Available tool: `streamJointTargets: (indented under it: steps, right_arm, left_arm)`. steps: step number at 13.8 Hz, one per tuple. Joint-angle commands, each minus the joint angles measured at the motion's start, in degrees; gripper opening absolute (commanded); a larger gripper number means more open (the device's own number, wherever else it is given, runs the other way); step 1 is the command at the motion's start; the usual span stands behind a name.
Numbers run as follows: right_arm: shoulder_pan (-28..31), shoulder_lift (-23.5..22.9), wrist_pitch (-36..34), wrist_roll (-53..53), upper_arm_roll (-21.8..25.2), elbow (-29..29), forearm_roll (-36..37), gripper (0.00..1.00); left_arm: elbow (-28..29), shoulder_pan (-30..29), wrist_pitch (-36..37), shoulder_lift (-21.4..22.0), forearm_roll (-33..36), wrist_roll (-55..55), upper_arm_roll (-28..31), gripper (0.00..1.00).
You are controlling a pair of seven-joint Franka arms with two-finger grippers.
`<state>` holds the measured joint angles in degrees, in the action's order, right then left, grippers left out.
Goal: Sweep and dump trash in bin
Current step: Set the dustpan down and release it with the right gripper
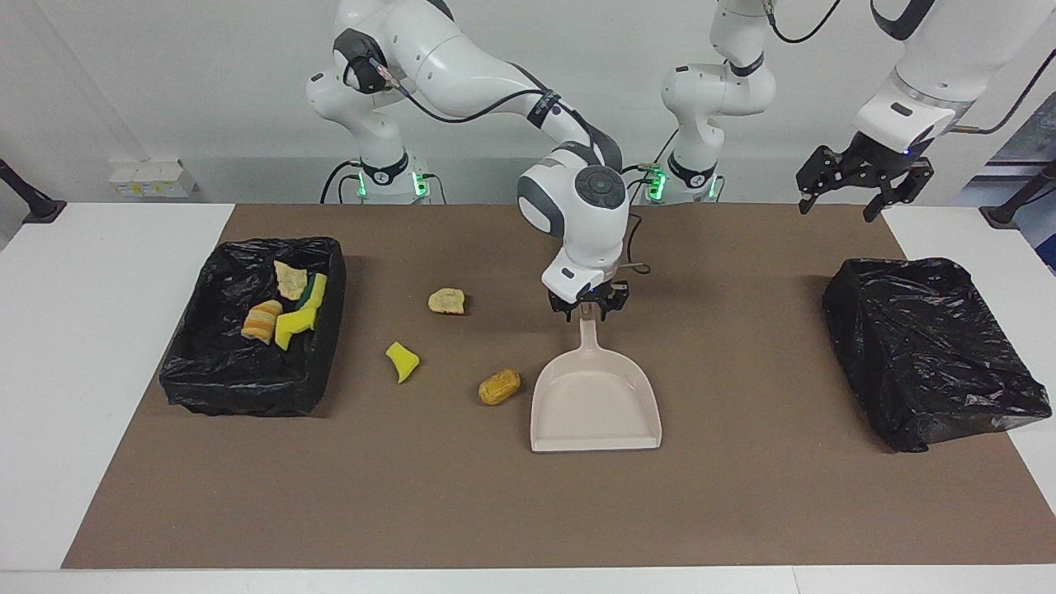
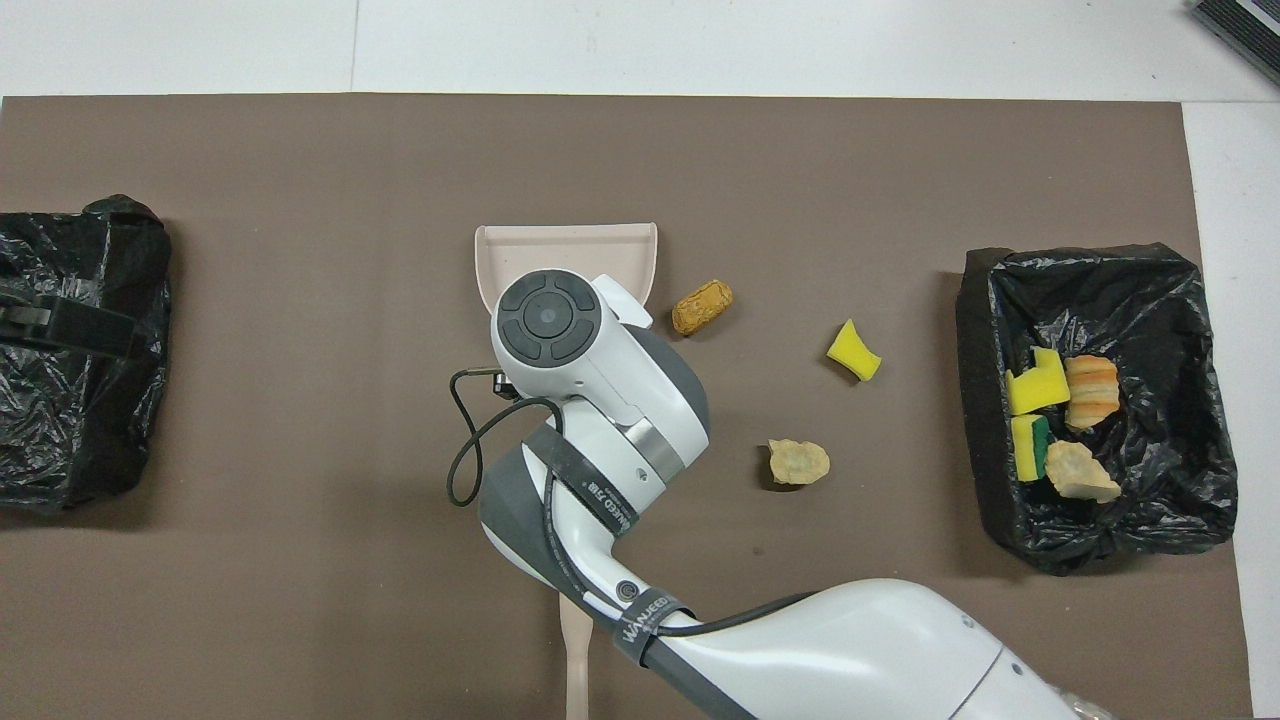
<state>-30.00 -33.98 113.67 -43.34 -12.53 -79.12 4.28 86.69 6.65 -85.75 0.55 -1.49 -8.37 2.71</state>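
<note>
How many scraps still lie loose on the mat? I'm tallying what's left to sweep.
3: orange-brown lump beside the dustpan, yellow sponge bit and tan chunk nearer the bin.

You see a smooth beige plastic dustpan (image 1: 596, 404) on the matt brown paper-like mat (image 1: 742, 495); beside it, a rough orange-brown crumbly lump (image 1: 499, 387); the crinkled black bin liners (image 1: 924, 346) shine glossy.

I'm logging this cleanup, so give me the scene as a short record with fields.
Loose trash: sponge, tan chunk, brown lump, on the mat
Bin: four scraps inside
Dustpan: empty, flat on mat, beside lump
Right gripper: at dustpan handle
Left gripper: open, raised, waiting at its own end
</note>
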Motion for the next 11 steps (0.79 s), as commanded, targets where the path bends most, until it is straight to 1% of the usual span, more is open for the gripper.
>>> streamJointTargets:
  steps: [1,4,5,7,9,11]
  right_arm:
    - [0.29,1.98,-2.21,-0.87,-0.31,-0.42,0.12,1.00]
    - [-0.23,4.18,-5.20,-0.95,-0.39,-1.65,-0.06,1.00]
    - [-0.49,4.71,-7.13,-0.87,-0.31,-1.92,-0.06,1.00]
    - [-0.41,5.67,-8.11,-1.04,-0.39,-2.62,-0.58,1.00]
    - [-1.37,8.12,-8.11,-1.92,-0.39,-6.12,-2.16,1.00]
    - [-2.69,10.85,-7.85,-2.01,-0.39,-10.51,-4.53,1.00]
  left_arm:
    - [1.29,0.47,-2.49,0.59,0.26,-1.82,0.19,1.00]
    - [1.38,1.17,-3.02,-0.02,0.26,-1.39,0.10,1.00]
    - [1.73,1.44,-3.80,-0.11,0.26,-0.95,0.10,1.00]
    - [2.61,2.49,-6.52,-0.29,0.26,-0.68,0.10,1.00]
    - [2.61,3.19,-8.20,-1.42,0.17,-0.51,0.10,1.00]
    - [2.52,5.38,-10.74,-3.18,0.26,0.02,0.10,1.00]
